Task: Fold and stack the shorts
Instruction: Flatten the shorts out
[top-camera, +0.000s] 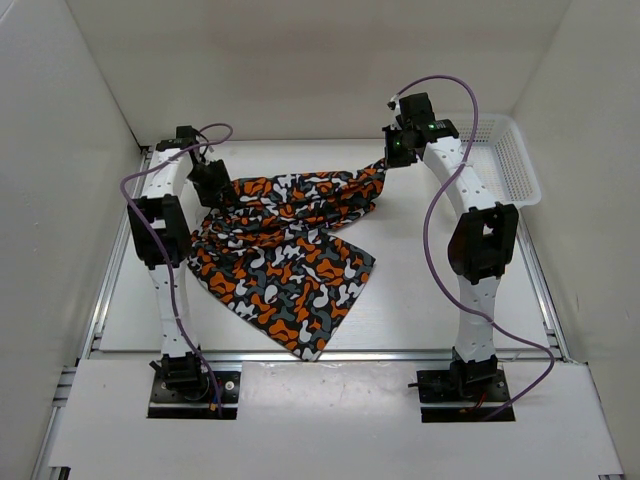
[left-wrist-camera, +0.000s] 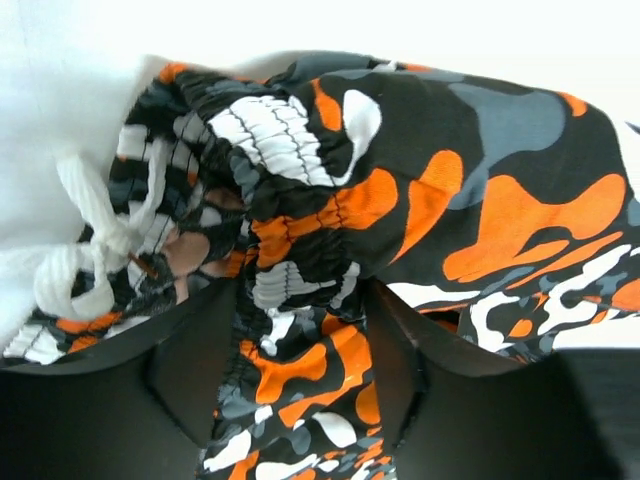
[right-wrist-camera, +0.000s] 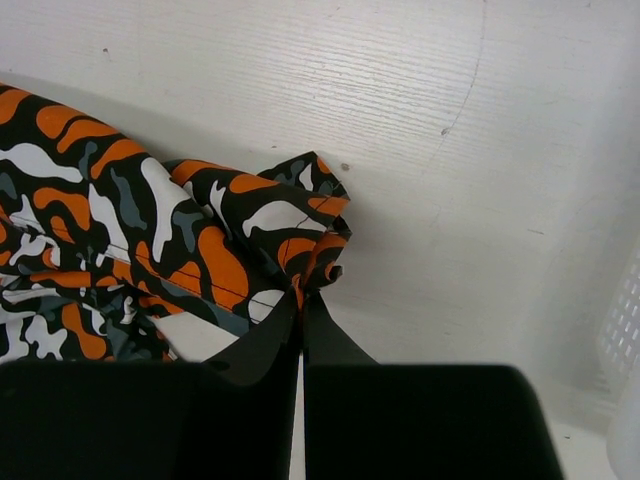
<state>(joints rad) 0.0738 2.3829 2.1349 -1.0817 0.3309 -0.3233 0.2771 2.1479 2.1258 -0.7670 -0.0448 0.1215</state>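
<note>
**Jaws: left parted, right clamped – fold only partly made**

Left gripper (left-wrist-camera: 302, 290) has its jaws standing well apart. The gathered waistband sits loose between the fingers (left-wrist-camera: 190, 370) and doesn't look pinched. Right gripper (right-wrist-camera: 302, 295) is clenched on a corner of the shorts (top-camera: 290, 260), with cloth bunched right at the tips.

Progress, my read:
- One edge is strung between the two grippers across the far half of the table (top-camera: 430, 290). The rest drapes down and lies flat, with one corner pointing at the near edge.
- No clean fold yet: the layers are rumpled and the edges aren't lined up.
- No stack is visible, and only this one pair is in view. Stacking is all to do.
- Basket (top-camera: 510, 160) sits far right, well apart from the cloth.

Fabric is soft and thin, in orange, white, grey and black camo, with heavy creasing near the elastic waist. The white drawstring (left-wrist-camera: 90, 240) is knotted, just beside the left fingers.
</note>
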